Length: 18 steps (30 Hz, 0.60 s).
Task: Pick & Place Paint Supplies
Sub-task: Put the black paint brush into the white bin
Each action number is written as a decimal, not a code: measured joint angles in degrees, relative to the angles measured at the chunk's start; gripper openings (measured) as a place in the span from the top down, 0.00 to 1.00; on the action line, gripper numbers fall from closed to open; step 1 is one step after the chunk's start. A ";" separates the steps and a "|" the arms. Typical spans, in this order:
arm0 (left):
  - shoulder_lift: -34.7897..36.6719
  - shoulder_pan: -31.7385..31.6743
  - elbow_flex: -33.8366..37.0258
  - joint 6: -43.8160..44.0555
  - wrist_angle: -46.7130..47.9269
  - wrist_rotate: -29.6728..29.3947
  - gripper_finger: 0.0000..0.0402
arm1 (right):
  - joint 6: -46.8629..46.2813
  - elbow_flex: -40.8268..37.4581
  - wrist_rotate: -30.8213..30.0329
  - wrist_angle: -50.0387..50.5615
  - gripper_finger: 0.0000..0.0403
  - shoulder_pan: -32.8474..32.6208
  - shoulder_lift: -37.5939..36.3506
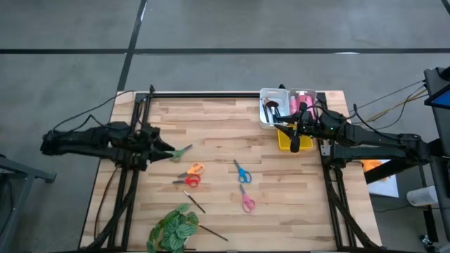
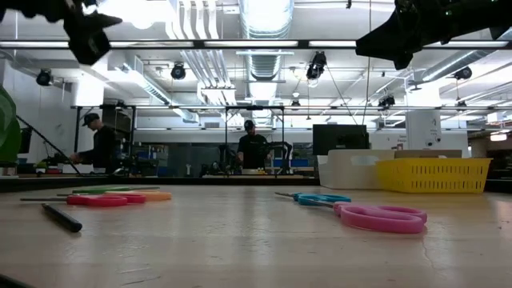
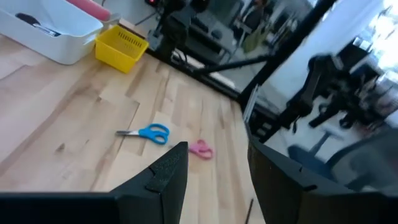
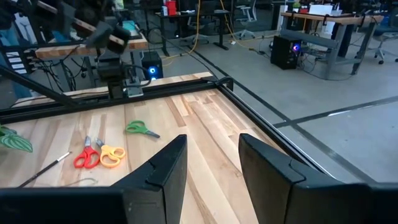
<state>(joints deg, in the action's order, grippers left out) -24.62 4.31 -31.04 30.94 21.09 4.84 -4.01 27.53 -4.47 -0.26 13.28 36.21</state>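
In the white plastic bin (image 1: 270, 112) at the table's far right corner, pink tubes and brushes blur together under my empty, half-open right gripper (image 1: 294, 143). My left gripper (image 1: 169, 150), partly open, holds nothing beside the green-handled scissors (image 1: 182, 152), lying diagonally.
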 joint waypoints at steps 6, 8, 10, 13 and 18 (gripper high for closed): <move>-11.65 13.35 -8.65 -3.04 1.65 -12.49 0.58 | 0.00 0.00 0.00 -0.01 0.64 0.00 0.00; -15.48 19.08 -11.05 -3.53 1.69 -18.92 0.58 | 0.00 0.00 0.00 -0.01 0.64 0.00 -0.02; -19.20 25.32 -13.43 -3.54 1.73 -26.18 0.58 | 0.00 0.00 0.00 0.01 0.64 0.00 -0.02; -25.28 34.94 -16.87 -3.49 1.89 -36.47 0.58 | 0.00 0.00 0.00 0.01 0.64 0.00 -0.02; -35.62 46.75 -22.31 0.36 3.39 -47.10 0.58 | 0.00 0.00 0.00 -0.01 0.64 0.00 -0.02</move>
<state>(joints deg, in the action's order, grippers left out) -60.24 51.07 -53.35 31.30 24.48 -42.25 -4.01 27.53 -4.47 -0.27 13.28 36.18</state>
